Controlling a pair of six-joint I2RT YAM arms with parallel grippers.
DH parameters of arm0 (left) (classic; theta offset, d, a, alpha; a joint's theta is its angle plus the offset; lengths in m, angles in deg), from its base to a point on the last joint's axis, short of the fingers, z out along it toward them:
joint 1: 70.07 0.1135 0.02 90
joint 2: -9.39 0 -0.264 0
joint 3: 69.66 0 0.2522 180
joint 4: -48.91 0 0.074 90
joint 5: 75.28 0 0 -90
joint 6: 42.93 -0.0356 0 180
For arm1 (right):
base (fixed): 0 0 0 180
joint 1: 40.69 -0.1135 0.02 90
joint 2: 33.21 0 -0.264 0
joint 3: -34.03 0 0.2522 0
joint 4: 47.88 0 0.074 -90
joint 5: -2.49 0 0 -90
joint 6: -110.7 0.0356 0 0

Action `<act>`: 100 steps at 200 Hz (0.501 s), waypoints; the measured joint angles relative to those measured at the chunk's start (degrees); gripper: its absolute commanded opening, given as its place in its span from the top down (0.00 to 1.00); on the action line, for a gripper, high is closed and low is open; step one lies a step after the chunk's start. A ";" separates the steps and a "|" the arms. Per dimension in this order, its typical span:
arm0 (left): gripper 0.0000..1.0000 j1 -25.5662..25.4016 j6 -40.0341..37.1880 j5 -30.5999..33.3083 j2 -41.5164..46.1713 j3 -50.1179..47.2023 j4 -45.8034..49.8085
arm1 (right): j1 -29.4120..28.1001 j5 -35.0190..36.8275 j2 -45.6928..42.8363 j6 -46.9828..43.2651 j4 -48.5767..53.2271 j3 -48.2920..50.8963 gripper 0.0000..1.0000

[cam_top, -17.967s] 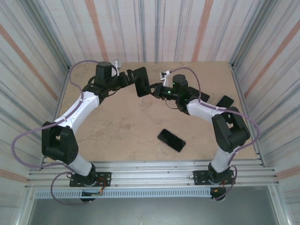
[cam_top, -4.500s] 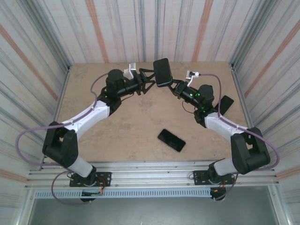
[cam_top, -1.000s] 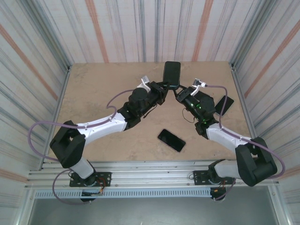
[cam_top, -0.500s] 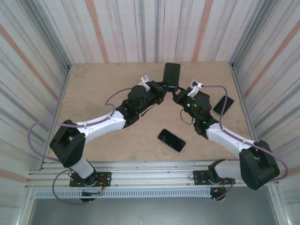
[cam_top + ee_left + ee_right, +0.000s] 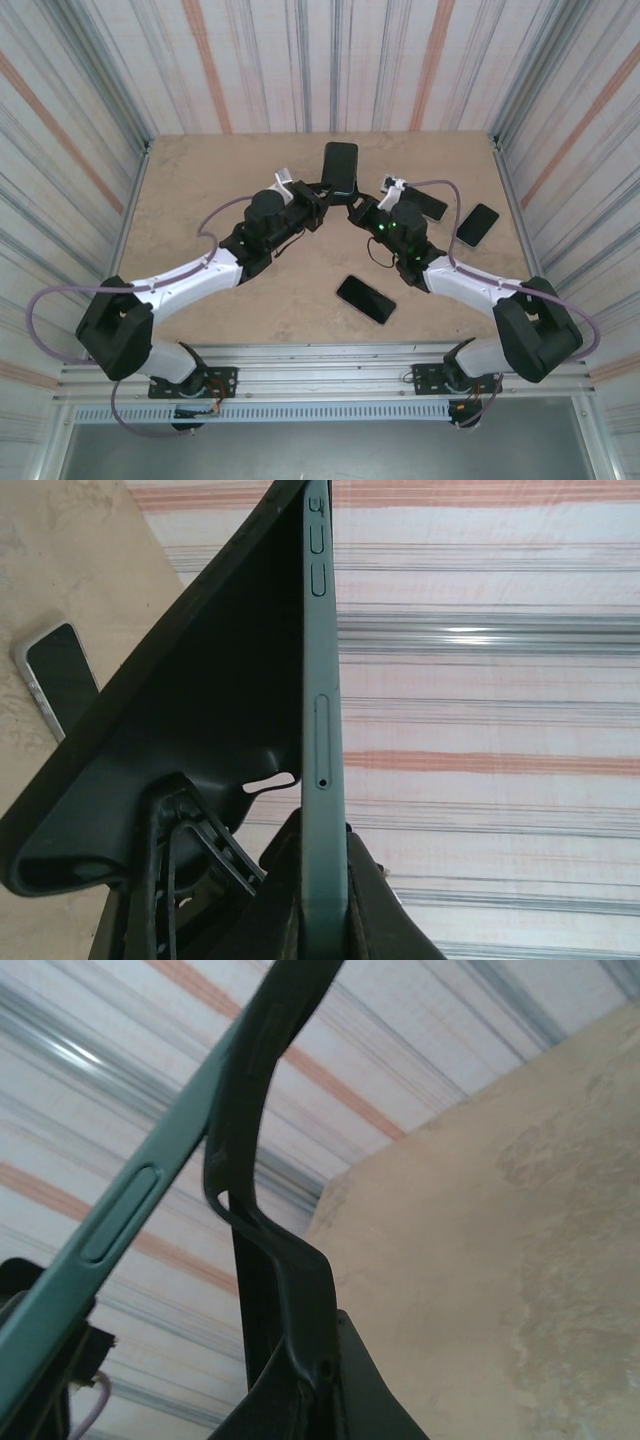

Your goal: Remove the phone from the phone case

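Up at 12 o'clock above the table (image 5: 200,190), phone (image 5: 322,730) and phone case (image 5: 200,700) are half-parted. Left gripper (image 5: 320,910) is pinched narrow on the phone's edge, right gripper (image 5: 300,1390) on the case lip. Draw your right toward 4 o'clock, slowly. The far end looks seated; peel, don't yank.

No readable text, no brand, label or number on phone (image 5: 322,740), phone case (image 5: 200,710)
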 measured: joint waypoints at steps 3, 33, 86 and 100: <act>1.00 0.02 -0.02 0.00 0.00 -0.02 -0.07 | -0.17 0.04 0.13 0.00 -0.44 0.00 1.00; 1.00 -0.52 -0.31 1.18 -0.24 -0.11 -1.40 | -1.81 1.88 0.35 0.02 -3.08 -0.22 1.00; 1.00 -3.15 -2.21 6.86 -1.16 2.40 -2.29 | -4.13 6.64 2.82 0.00 -4.76 -2.97 1.00; 1.00 -3.96 -2.64 7.61 -1.16 3.10 -2.49 | -4.55 7.76 4.37 0.00 -6.21 -3.85 1.00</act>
